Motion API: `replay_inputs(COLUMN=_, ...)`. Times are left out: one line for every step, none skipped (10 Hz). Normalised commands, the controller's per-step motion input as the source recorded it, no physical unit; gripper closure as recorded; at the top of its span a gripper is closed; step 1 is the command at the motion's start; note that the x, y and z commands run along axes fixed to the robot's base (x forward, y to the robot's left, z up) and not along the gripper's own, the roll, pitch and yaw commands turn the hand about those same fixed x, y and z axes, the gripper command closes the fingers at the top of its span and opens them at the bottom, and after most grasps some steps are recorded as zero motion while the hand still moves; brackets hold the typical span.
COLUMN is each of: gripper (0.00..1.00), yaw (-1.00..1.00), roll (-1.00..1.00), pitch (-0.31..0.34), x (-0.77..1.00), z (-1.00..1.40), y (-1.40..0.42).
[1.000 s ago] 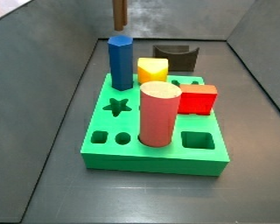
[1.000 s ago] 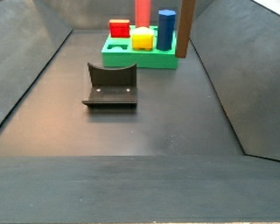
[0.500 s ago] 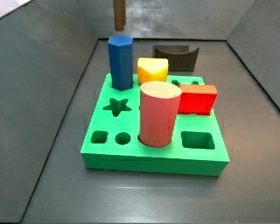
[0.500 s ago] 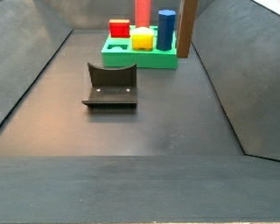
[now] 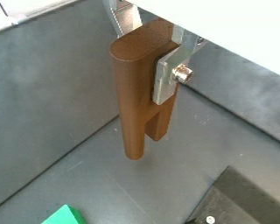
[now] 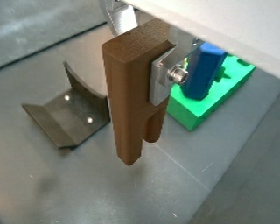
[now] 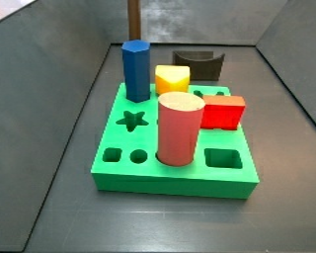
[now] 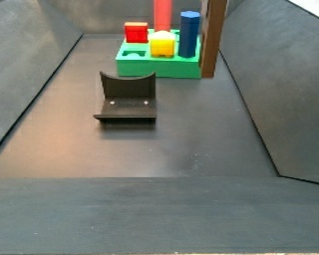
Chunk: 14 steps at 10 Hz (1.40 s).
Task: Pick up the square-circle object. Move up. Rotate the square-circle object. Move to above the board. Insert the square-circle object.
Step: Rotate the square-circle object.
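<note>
- One silver finger of the hand lies flat against the broad face of the square-circle object in both wrist views; the hand is closed on the block's upper part, and the opposite finger is hidden behind the wood.
- Judged from its look, the block is rigid, solid wood: light for its length, hard, not fragile, and smooth enough to slip or pivot between flat pads. Holding it across the flat faces near one end, as here, suits it; the long free end could swing if the grip is loose.
- Plain brown and wood-coloured, the block is a tall flat slab hanging upright, with a slot at its lower end in a wrist view, dividing it into two prongs.
- Below it lies bare dark floor; the block hangs clear of it, between the fixture and the board, touching neither.
- Farther off in a side view, the block stands just beside the board, at the blue prism side; in the opposite side view only its tip shows beyond the board.
</note>
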Motion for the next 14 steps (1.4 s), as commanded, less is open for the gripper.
replay_inputs(gripper=1.00, yaw=0.02, roll=-0.13, pitch=-0.047, x=0.02, z=-1.00, y=0.01)
replay_inputs(gripper=1.00, yaw=0.00, roll=-0.12, pitch=-0.054, x=0.02, z=-1.00, y=0.01)
replay_inputs(gripper=1.00, yaw=0.00, roll=-0.12, pitch=-0.056, x=0.03, z=-1.00, y=0.01)
replay_inputs(gripper=1.00, yaw=0.00, roll=-0.12, pitch=-0.058, x=0.03, z=-0.85, y=0.01)
replay_inputs(gripper=1.00, yaw=-0.01, roll=-0.12, pitch=-0.057, x=0.02, z=-0.68, y=0.01)
replay_inputs(gripper=1.00, yaw=-0.01, roll=-0.12, pitch=-0.064, x=0.02, z=-0.46, y=0.00)
replay_inputs(gripper=1.00, yaw=-0.01, roll=-0.12, pitch=-0.071, x=0.02, z=-0.35, y=0.00)
replay_inputs(gripper=0.00, yaw=-0.01, roll=0.08, pitch=-0.078, x=0.00, z=0.00, y=0.00)
replay_inputs(gripper=0.00, yaw=0.00, roll=0.07, pitch=-0.042, x=0.00, z=1.00, y=0.00)
replay_inputs(gripper=0.00, yaw=0.00, roll=0.07, pitch=-0.035, x=0.00, z=1.00, y=0.00)
replay_inputs(gripper=0.00, yaw=0.00, roll=0.07, pitch=0.007, x=-0.03, z=1.00, y=0.00)
replay_inputs(gripper=0.00, yaw=0.00, roll=0.06, pitch=0.026, x=-0.02, z=0.94, y=0.00)
replay_inputs(gripper=0.00, yaw=0.00, roll=0.06, pitch=0.041, x=-0.01, z=0.77, y=0.00)
replay_inputs(gripper=0.00, yaw=0.01, roll=0.06, pitch=0.059, x=0.00, z=0.53, y=0.00)
